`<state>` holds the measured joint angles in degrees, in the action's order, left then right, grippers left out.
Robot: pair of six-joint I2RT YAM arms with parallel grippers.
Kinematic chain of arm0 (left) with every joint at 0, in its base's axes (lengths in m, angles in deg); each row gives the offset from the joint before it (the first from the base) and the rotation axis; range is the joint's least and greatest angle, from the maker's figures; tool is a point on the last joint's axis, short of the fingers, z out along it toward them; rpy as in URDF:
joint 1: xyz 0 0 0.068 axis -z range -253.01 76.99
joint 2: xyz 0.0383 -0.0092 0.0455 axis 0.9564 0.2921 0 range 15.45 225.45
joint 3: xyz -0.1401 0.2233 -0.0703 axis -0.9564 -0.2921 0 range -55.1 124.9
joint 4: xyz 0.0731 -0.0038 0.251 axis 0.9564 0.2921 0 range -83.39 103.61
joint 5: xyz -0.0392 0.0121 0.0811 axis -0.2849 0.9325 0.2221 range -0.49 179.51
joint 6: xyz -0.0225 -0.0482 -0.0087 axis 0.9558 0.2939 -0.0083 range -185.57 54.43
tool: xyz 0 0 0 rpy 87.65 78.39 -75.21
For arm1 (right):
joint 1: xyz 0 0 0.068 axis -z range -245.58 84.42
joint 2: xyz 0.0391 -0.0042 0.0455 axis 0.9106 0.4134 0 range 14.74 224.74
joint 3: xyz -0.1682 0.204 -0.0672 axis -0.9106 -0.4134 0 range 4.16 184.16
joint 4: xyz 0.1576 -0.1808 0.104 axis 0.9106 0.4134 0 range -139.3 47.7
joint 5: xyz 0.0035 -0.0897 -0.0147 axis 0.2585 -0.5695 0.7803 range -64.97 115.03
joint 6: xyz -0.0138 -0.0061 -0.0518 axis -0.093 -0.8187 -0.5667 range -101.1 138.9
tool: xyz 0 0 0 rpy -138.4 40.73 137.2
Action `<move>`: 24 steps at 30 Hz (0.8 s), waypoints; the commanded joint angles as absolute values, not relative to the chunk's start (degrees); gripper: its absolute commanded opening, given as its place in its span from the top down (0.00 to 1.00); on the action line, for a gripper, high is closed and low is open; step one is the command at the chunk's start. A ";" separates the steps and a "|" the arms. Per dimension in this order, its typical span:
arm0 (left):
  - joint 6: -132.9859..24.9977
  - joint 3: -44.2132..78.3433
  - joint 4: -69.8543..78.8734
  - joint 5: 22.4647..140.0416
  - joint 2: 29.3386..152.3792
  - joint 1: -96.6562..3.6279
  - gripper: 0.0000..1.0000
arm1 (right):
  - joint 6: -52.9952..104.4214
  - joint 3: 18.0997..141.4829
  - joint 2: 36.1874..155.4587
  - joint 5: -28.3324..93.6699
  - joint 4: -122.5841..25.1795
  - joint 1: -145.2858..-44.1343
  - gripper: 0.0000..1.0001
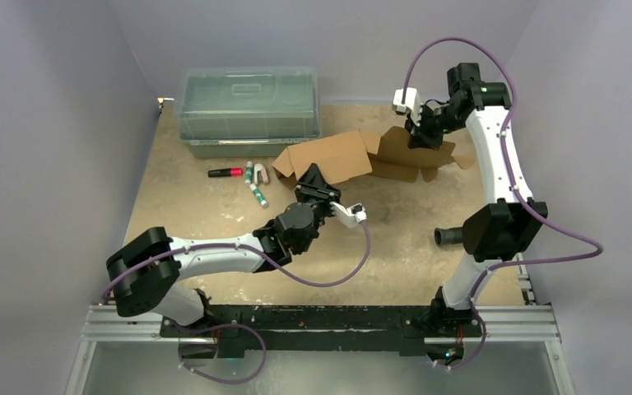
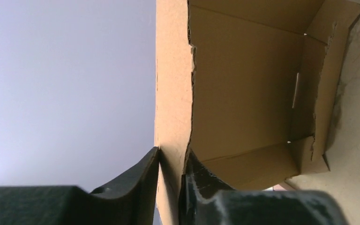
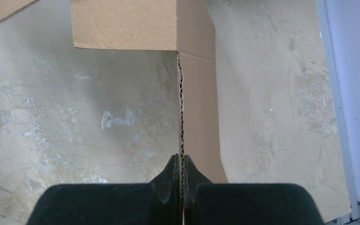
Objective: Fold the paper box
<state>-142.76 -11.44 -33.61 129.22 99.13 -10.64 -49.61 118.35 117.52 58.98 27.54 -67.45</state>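
Both jaws clamp the paper box [image 1: 337, 160], half-open at the table's [image 1: 214, 214] 1 o'clock: left jaws on its 8 o'clock flap, right jaws on its 2 o'clock edge

Soft, even overhead light leaves only faint shadows on the desk [image 1: 202, 216], while both wrist views blur at 6 o'clock.

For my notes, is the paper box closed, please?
Open: the paper box is only part-folded, its interior visible in the left wrist view.
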 commanded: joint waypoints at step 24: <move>-93.64 22.84 25.26 111.61 90.82 -10.35 1.00 | -45.20 118.96 105.90 61.99 28.98 -69.06 1.00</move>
